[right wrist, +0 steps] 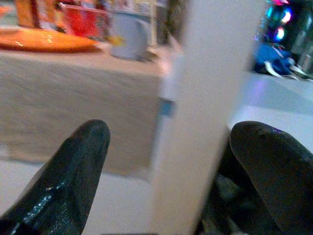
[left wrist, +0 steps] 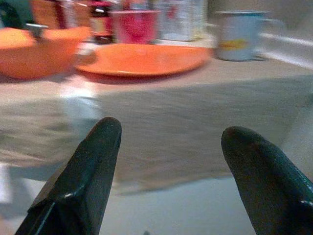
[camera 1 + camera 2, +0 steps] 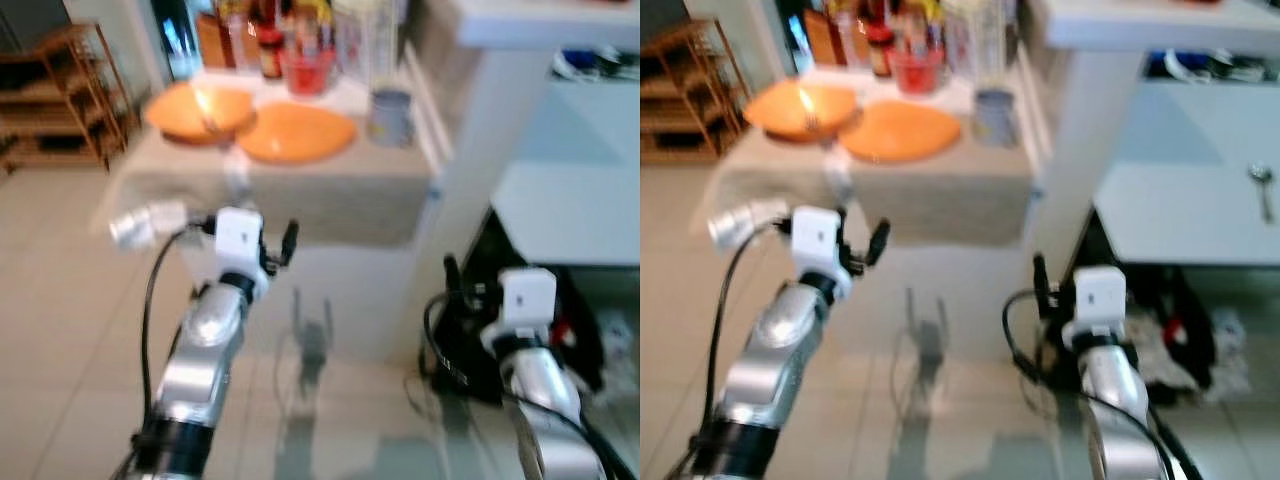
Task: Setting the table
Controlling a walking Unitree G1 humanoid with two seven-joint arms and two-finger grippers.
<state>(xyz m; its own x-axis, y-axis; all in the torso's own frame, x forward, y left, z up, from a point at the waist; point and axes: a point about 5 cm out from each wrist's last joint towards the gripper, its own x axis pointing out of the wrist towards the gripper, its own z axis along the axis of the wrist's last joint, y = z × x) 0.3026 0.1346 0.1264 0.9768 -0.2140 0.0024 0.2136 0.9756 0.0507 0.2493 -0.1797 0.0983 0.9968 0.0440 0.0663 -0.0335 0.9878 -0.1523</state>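
Note:
An orange plate [image 3: 297,132] and an orange bowl [image 3: 198,110] with a utensil in it lie on a small table under a beige cloth [image 3: 340,205]. A blue-grey mug [image 3: 390,117] stands to the plate's right, and a red cup [image 3: 307,70] and bottles stand behind. My left gripper [image 2: 172,128] is open and empty, held in front of the table's near edge below the plate [image 2: 142,58]. My right gripper [image 1: 174,126] is open and empty too, lower and to the right, facing a white pillar [image 1: 205,98].
The white pillar [image 3: 480,150] stands at the table's right corner. Beyond it is a white counter [image 3: 1180,200] with a spoon [image 3: 1262,190]. Dark clutter [image 3: 570,330] lies under the counter. A wooden shelf [image 3: 60,100] stands at the far left on the tiled floor [image 3: 60,330].

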